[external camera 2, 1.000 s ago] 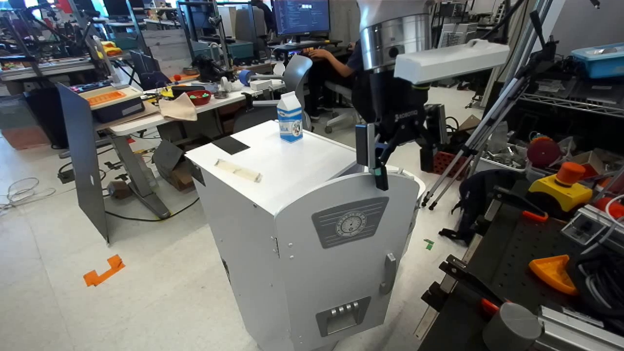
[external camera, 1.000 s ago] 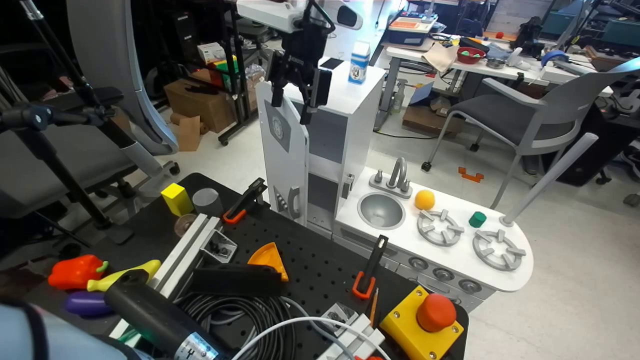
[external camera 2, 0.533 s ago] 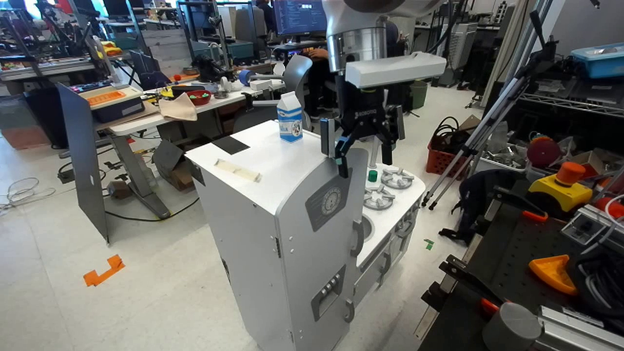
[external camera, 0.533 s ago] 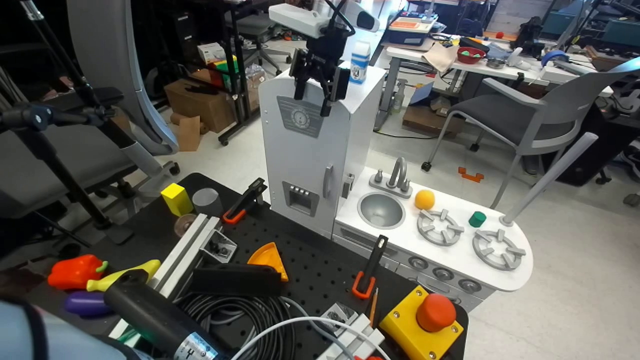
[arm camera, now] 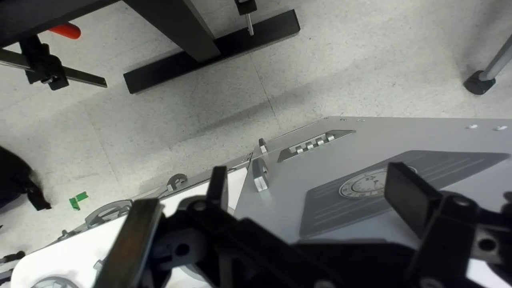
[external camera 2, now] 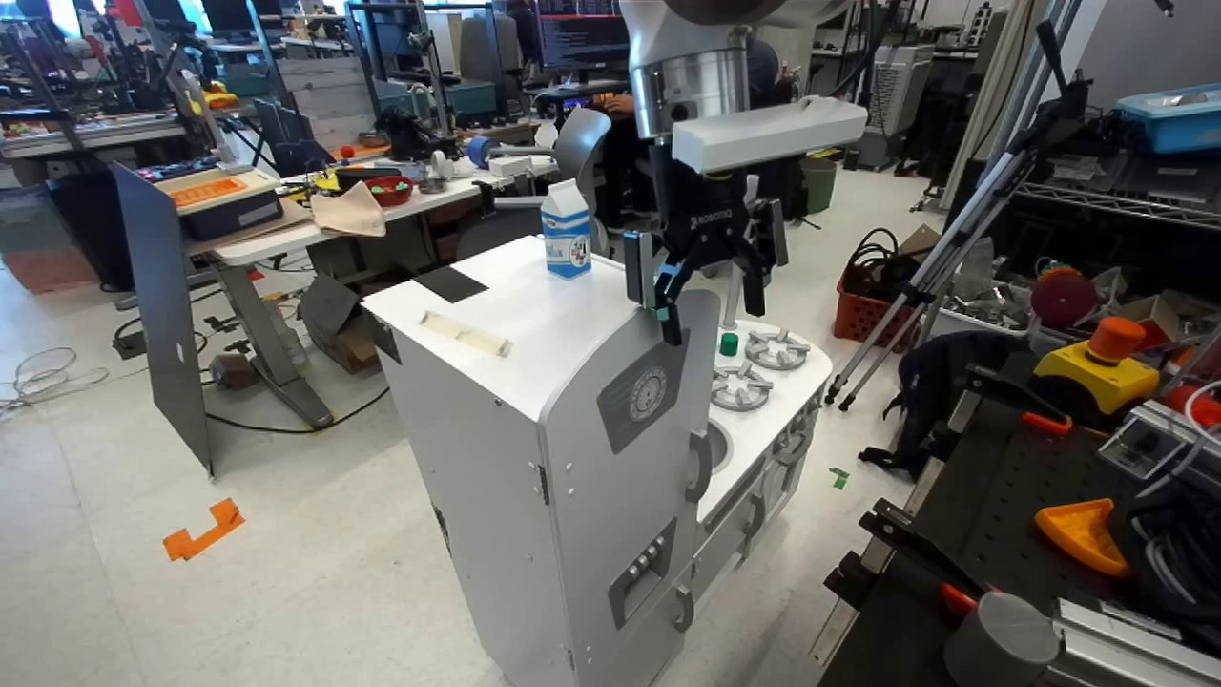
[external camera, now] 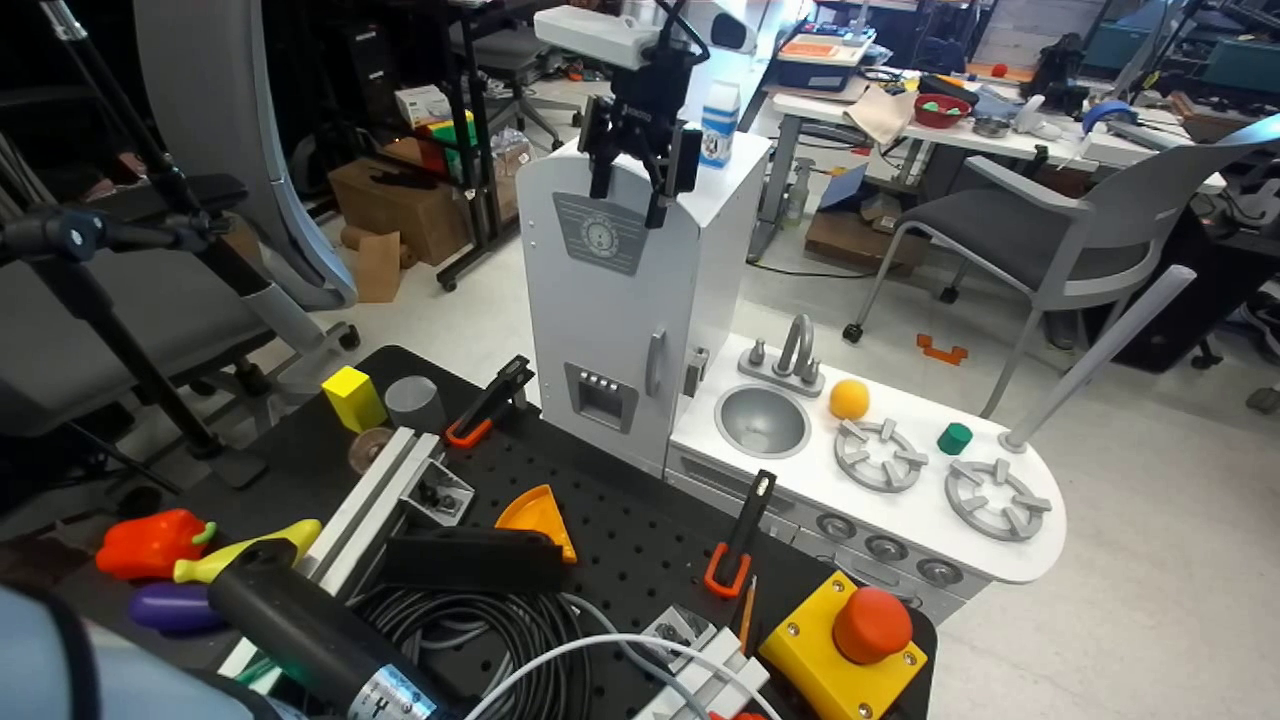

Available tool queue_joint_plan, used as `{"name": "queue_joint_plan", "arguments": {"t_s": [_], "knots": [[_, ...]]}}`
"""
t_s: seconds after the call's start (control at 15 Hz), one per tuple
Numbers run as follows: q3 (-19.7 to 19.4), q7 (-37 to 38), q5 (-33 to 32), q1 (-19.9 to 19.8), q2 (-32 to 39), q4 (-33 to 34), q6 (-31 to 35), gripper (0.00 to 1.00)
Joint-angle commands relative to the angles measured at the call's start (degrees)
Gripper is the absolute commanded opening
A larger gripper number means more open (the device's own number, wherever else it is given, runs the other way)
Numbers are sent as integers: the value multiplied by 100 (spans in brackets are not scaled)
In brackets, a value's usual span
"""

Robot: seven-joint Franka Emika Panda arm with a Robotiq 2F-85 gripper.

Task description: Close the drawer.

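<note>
In both exterior views the refrigerator door (external camera: 620, 310), a tall white front with a grey inset (external camera: 600, 235), is seen closed across the cabinet (external camera: 725, 250), midway across the frame. Near its upper edge the tool (external camera: 628, 203) is placed, its fingers (arm camera: 408, 200) spread wide; whether contact is made cannot be told. At upper centre, a milk carton (external camera: 718, 125) is carried on the cabinet's top. Right of centre in an exterior view, an orange ball (external camera: 849, 400) is borne by the white counter (external camera: 910, 515).
</note>
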Motion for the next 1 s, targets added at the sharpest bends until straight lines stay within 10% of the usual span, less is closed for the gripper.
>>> {"name": "queue_joint_plan", "arguments": {"t_s": [0.0,0.93], "knots": [[-101,132,-127,138,-93,20,214,100],[134,3,-35,34,-1587,-1072,-427,100]]}}
